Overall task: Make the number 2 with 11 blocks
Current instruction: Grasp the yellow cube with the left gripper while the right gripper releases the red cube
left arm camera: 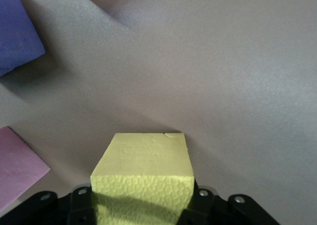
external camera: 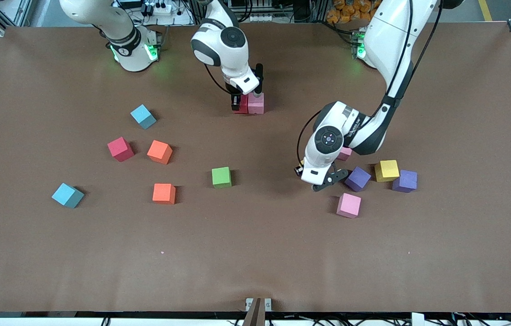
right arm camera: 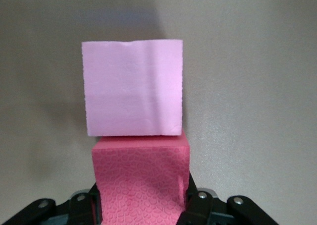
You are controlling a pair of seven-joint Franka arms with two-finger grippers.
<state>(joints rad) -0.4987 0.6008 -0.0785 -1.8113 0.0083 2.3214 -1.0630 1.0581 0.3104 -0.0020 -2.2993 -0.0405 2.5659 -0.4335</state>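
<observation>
Clamping half-hidden red blk (right arm camera: 141, 178), right gripper (right arm camera: 142, 207), left gripper (external camera: 330, 181) nr purple blk (external camera: 358, 178)

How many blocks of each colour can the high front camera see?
pink foam cubes: 3
red foam cubes: 2
orange foam cubes: 2
purple foam cubes: 2
light-blue foam cubes: 2
green foam cube: 1
yellow foam cubes: 2
Total: 14

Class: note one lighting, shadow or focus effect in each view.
Front view: green glow on the table by both bases; left wrist view: near face of the yellow block shaded; right wrist view: pink block evenly lit, red block sharply textured.
</observation>
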